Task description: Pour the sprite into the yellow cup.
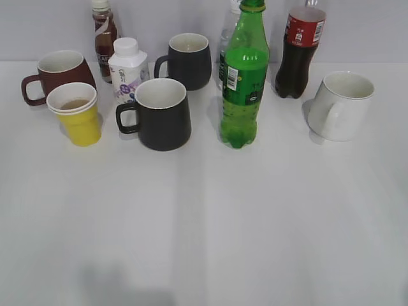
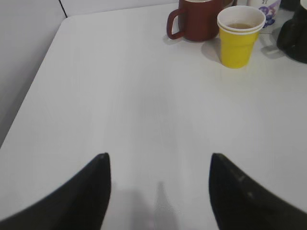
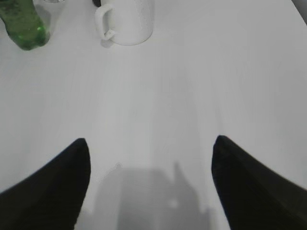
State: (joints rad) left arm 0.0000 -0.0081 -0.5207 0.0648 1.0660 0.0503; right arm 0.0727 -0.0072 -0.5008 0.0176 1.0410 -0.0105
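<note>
Sprite (image 1: pixel 242 76) stands capped, nr full: heavy, slick; best gripped mid-label. Yellow cup (image 1: pixel 78 115) light, tippy. Both claws (image 2: pixel 158 191) (image 3: pixel 151 187) apart, empty.

We see a white table (image 1: pixel 204 223) filling most of ext. view, matte, w/ soft even light and faint shadows near its front edge. Behind it, a plain pale grey wall (image 1: pixel 51 25). In left wrist view the table's rounded corner (image 2: pixel 67 19) meets grey wall panels w/ a dark seam.
</note>
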